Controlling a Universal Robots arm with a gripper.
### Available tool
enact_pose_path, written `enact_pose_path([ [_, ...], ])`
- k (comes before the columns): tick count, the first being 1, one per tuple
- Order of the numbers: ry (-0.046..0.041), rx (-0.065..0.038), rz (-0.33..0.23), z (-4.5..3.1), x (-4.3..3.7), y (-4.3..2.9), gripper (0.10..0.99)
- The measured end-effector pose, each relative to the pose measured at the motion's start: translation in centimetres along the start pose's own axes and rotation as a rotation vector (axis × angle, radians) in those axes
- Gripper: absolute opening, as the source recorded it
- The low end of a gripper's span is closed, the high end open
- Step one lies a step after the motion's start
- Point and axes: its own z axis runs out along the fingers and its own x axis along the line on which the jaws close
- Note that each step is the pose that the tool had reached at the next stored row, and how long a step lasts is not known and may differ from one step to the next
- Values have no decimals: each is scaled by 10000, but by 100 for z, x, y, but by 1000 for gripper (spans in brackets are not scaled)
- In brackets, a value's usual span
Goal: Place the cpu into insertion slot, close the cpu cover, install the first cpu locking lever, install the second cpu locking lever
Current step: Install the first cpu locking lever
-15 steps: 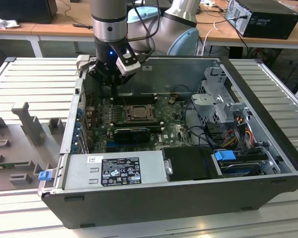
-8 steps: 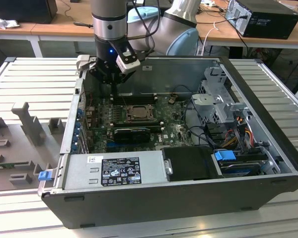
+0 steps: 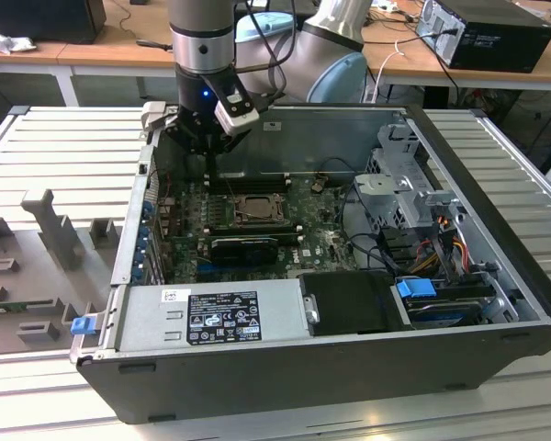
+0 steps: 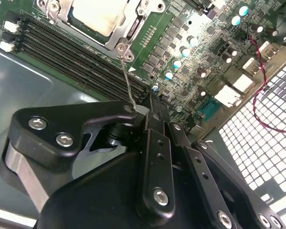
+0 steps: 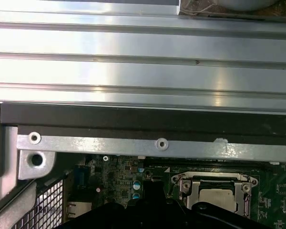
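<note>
Deep inside the open computer case (image 3: 303, 386), near the far edge of the green board (image 4: 155, 36), the jaws are hanging just beside the insertion slot (image 3: 230, 216). In the second wrist view they are clenching together right by the free end of a thin wire locking lever (image 4: 127, 78), which is slanting up from its hinge at the socket's corner. The cpu (image 4: 97, 14) is sitting inside the slot. The cpu cover (image 4: 132, 28) appears to be lying down around it, with the chip's pale top showing through the cutout. I cannot tell whether the other lever is latched.

Several things could be going wrong from this position. The lever is slim and looks springy, so it may be slipping away from the jaws if the push is running off the arc its hinge allows. Forcing it sideways would be bending the wire rather than swinging it. If it is coming down without catching under its retaining hook, it will likely be springing back up and leaving the cover loose. With only 1 lever bearing down, the cover may be tilting and loading the cpu unevenly. The jaws are also working close to the long black memory slots (image 4: 76, 45) and the small upright capacitors (image 4: 183, 51), so a low or wide sweep risks knocking them.
</note>
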Motion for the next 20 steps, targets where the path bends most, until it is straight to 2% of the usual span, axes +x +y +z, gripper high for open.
enact_pose_path([
  [5, -1, -1, -2, 2, -1, 13, 106],
  [9, 0, -1, 5, 3, -47, 20, 106],
  [11, 0, -1, 10, 4, -108, 19, 106],
  [13, -2, -2, 37, 6, -232, 14, 106],
  [20, -1, -1, 82, 9, -415, 8, 106],
])
